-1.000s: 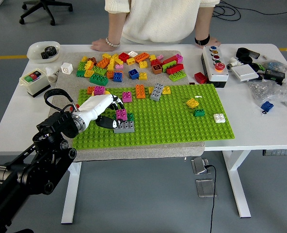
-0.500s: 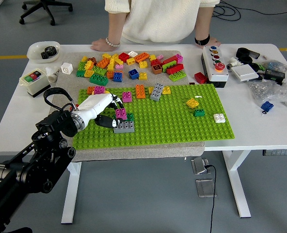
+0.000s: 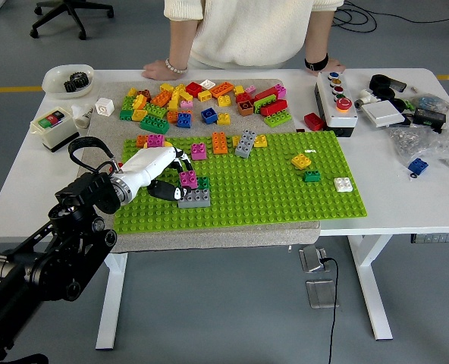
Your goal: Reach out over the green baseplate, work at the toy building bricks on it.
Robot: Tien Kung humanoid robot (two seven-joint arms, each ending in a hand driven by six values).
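Observation:
The green baseplate (image 3: 270,193) lies on a grey mat in the middle of the table. Single bricks stand on it: orange (image 3: 219,142), grey (image 3: 246,142), yellow (image 3: 301,161), a small green one (image 3: 312,176) and a white one (image 3: 343,183). My left hand (image 3: 177,176), white with black fingertips, is over the plate's left part. Its fingers are loosely bent and hold a magenta brick. Just right of the fingertips stands a grey brick (image 3: 194,198). The thumb is by the grey brick's left end. My right arm is out of view.
A heap of loose bricks (image 3: 202,102) lies behind the plate. A person stands at the far side with both hands (image 3: 158,70) resting on the table edge. A button box (image 3: 336,102) and clutter sit at the right, and a white bowl (image 3: 67,79) and a switch box (image 3: 51,127) at the left.
My left hand has not moved. The bricks have stayed where they were.

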